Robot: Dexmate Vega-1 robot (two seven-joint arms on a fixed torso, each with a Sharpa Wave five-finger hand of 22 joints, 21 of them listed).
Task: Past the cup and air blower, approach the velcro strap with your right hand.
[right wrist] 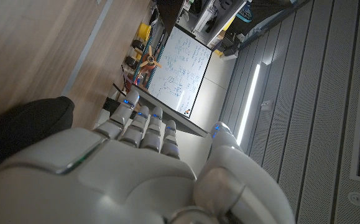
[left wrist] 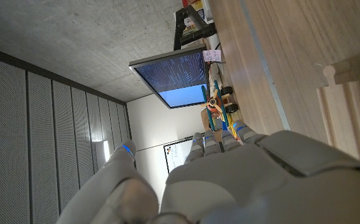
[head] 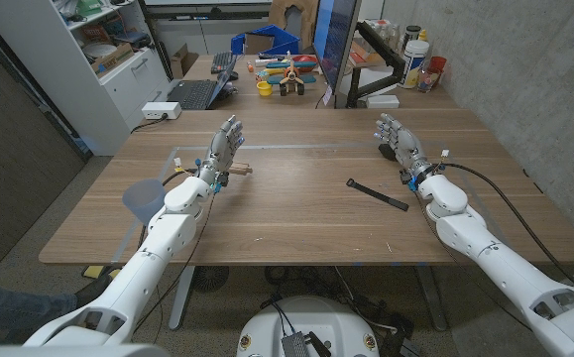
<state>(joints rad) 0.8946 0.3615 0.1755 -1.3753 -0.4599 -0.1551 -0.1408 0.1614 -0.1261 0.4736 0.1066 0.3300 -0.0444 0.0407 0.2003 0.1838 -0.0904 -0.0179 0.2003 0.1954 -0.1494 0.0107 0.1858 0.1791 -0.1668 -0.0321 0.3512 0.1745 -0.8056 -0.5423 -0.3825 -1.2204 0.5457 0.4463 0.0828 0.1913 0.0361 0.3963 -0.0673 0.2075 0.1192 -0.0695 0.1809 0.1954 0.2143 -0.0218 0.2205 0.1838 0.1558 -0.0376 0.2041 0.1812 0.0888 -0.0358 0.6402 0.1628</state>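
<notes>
While both white robot arms are reaching in over the wooden table [head: 296, 213], the black flat velcro strap [head: 377, 194] is lying at a slant right of the table's middle, just left of the right hand [head: 400, 146] and apart from it. That right hand is standing upright, fingers apart, holding nothing. Across the table, the left hand [head: 220, 154] is also standing with fingers apart and empty, a small wooden block [head: 241, 170] lying just beside it. Farther back, a dark monitor [head: 334, 45] is standing to the right of colourful wooden toys [head: 285, 74].
</notes>
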